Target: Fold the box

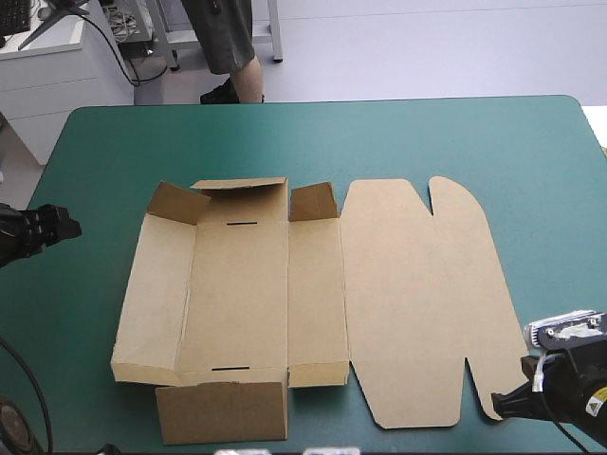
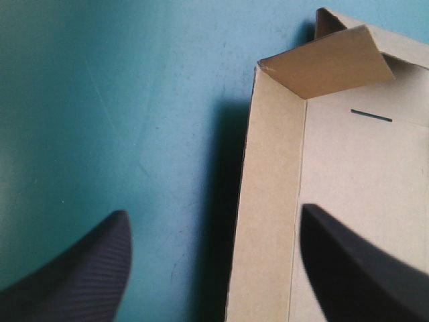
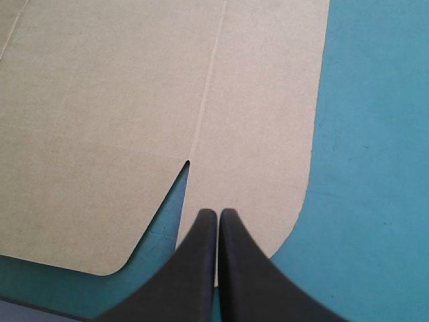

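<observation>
Brown box (image 1: 242, 284) at the middle of the teal-green cover (image 1: 455, 133), long axis across the table from left to right: tray part toward the left, lid (image 1: 417, 294) flat on the cover toward the right. Left wall (image 1: 156, 294) of the tray raised but leaning outward, running far to near; far corner flap (image 2: 328, 64) folded inward; near flap (image 1: 223, 412) lying out flat toward the near edge

Left gripper (image 1: 57, 230) near the table's left edge, apart from the box, fingers spread wide and holding nothing. In its wrist view, left wall ahead and between the fingers, one finger against bare cover, the other against the tray floor. Judged the nearer arm for the tray walls

Right gripper (image 1: 500, 403) at the near right corner, fingers pressed together into one point over the rounded near tab (image 3: 255, 134) of the lid. Grips nothing, by the look of it; cannot tell whether the tips touch the board

Left fingertips dark and hard to make out from above; right arm cut off at the picture's edge. Two slots (image 1: 242, 224) plain in the tray floor; hard to judge whether the tray's right wall stands or lies flat
</observation>
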Robot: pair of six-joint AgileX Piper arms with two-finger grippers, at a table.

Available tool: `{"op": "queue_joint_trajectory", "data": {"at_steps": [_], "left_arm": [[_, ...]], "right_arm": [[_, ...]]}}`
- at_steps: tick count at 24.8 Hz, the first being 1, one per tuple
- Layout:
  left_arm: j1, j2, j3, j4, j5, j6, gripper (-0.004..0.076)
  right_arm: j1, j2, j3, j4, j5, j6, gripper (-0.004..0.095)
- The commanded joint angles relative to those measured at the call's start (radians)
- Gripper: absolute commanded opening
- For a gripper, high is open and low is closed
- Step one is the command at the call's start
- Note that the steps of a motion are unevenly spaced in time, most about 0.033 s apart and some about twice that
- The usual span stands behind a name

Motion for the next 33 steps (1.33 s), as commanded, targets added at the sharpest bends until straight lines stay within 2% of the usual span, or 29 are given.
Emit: {"op": "queue_joint_trajectory", "data": {"at_steps": [1, 12, 18, 26, 33], "left_arm": [[-0.001, 0.019, -0.020, -0.050, 0.052, -0.005, 0.0688], [-0.001, 0.149, 0.015, -0.060, 0.052, 0.043, 0.0698], [-0.001, 0.156, 0.188, -0.135, 0.059, 0.146, 0.0698], [-0.006, 0.160, 0.341, -0.199, 0.058, 0.178, 0.0694], [-0.128, 0.160, 0.413, -0.141, 0.058, 0.193, 0.0694]], "right_arm": [[-0.009, 0.008, -0.022, 0.004, -0.054, -0.009, -0.0013], [-0.009, 0.008, -0.022, 0.004, -0.054, -0.009, -0.0013], [-0.009, 0.008, -0.022, 0.004, -0.054, -0.009, -0.0013], [-0.009, 0.008, -0.022, 0.006, -0.066, -0.023, -0.0013], [-0.009, 0.008, -0.022, 0.008, -0.066, -0.034, -0.0013]]}}
